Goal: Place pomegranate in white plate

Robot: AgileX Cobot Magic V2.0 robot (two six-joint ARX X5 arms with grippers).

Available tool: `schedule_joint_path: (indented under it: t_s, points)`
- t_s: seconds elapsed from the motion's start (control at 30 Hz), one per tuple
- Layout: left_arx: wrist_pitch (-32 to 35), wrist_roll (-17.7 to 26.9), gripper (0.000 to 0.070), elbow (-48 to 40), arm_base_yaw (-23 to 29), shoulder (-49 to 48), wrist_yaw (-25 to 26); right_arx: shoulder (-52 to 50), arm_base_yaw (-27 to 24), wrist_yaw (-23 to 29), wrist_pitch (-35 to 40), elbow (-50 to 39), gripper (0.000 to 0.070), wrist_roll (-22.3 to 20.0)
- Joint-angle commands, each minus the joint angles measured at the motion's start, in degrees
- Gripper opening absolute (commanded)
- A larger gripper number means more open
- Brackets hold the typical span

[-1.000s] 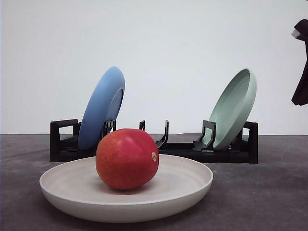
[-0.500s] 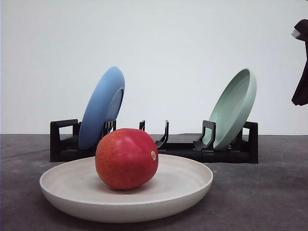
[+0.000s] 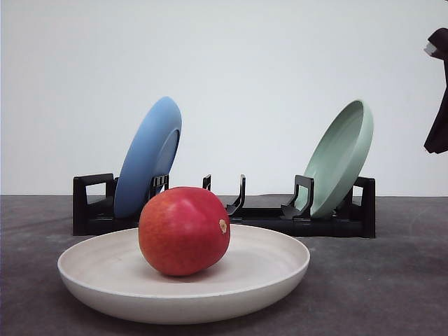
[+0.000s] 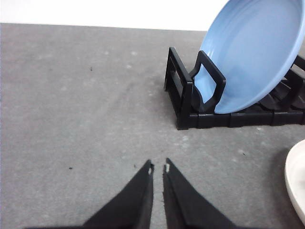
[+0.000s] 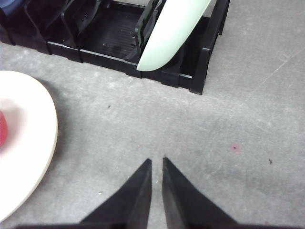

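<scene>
We see the pomegranate [image 3: 184, 230] resting in the white plate [image 3: 269, 276], well apart from both our grippers, the left gripper [image 4: 158, 168] and right gripper [image 5: 157, 161] each hovering over bare table [image 4: 71, 109] with fingers nearly together, holding nothing.

Light: bright, even, diffuse.
Shadows: soft under the pomegranate [image 3: 184, 230].
Glare: none.
Focus: sharp; wrist fingertips slightly soft.

Grey table [image 3: 392, 280]: white plate [image 3: 266, 283] near front, black dish rack [image 3: 350, 222] behind it.
</scene>
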Motion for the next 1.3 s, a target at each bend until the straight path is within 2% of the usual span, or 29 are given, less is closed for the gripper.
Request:
schedule_joint_path:
  t_s: [0.0,0.1,0.23,1.17,1.2,1.27]
  points:
    - [1.29,0.7,0.0016,-1.18,0.13,-0.27,-0.82,0.37,0.24,0.04,0.59,0.15,0.0034,-0.61]
    - [4.08,0.79,0.0016,-2.15,0.13,-0.32,-2.51,0.37,0.24,0.03,0.59,0.15,0.0034,-0.59]
    - [3.73,0.87,0.0016,-2.26,0.15,-0.32,-4.78,0.37,0.24,0.02,0.6,0.15,0.0034,-0.59]
    - [3.72,0.84,0.0016,-2.26,0.13,-0.23,-4.76,0.14,0.24,0.07,0.59,0.15,0.0034,-0.62]
    - [3.72,0.84,0.0016,-2.26,0.13,-0.23,-4.76,-0.43,0.22,0.19,0.61,0.15,0.0034,-0.77]
    - [3.72,0.84,0.0016,-2.26,0.13,-0.23,-4.76,-1.82,0.08,0.54,0.57,0.15,0.0034,-3.84]
